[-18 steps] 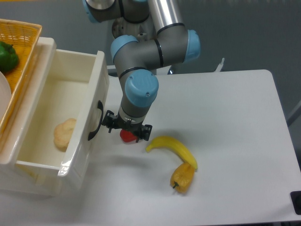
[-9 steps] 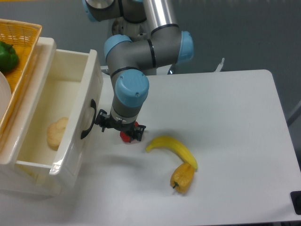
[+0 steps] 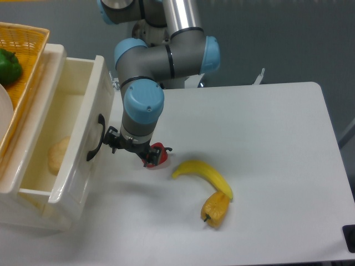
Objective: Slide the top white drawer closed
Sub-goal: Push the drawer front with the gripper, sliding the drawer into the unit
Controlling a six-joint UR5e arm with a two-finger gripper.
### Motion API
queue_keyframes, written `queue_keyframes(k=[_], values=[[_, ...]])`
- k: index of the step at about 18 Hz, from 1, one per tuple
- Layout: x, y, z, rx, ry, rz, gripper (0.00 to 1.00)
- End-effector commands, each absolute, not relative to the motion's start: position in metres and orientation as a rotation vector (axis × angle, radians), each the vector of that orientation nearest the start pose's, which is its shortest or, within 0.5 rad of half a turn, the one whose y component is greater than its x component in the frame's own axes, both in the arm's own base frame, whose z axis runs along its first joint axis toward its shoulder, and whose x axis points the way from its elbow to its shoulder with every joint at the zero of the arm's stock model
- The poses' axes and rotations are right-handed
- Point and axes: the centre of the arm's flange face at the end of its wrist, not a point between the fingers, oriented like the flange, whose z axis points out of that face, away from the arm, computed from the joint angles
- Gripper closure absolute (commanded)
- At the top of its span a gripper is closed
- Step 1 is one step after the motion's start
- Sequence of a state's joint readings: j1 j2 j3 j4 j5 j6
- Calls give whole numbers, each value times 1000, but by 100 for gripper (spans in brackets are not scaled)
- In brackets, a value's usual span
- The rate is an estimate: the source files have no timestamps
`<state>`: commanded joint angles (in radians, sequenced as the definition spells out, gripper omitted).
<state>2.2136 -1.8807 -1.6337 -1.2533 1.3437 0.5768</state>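
- We are seeing a yellow pepper (image 3: pixel 216 209) lying nearest the camera on the white tabletop (image 3: pixel 266 138), touching the lower end of a banana (image 3: pixel 202 174) at its 11 o'clock.
- We are finding a small red object (image 3: pixel 156 155) at the banana's 9 o'clock, partly hidden under the arm.
- Our end effector (image 3: pixel 123 145) is hanging just beside the black handle (image 3: pixel 95 138); its fingers are set wide open.
- The top white drawer (image 3: pixel 61 141) is sitting partly open at the tabletop's 9 o'clock, holding a pale round item (image 3: pixel 56 155).
- A yellow wicker basket (image 3: pixel 25 66) with a green pepper (image 3: pixel 9 65) is resting at 10 o'clock, farthest back.
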Motion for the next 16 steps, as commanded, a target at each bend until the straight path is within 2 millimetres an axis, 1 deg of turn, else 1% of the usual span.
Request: queue_keyframes(k=[3, 4, 9, 16], values=[[-220, 567, 327, -3034, -87, -321, 0], [-214, 569, 328, -3035, -71, -320, 0], [-211, 570, 327, -3038, -64, -320, 0], [-201, 574, 328, -3037, -42, -321, 0]])
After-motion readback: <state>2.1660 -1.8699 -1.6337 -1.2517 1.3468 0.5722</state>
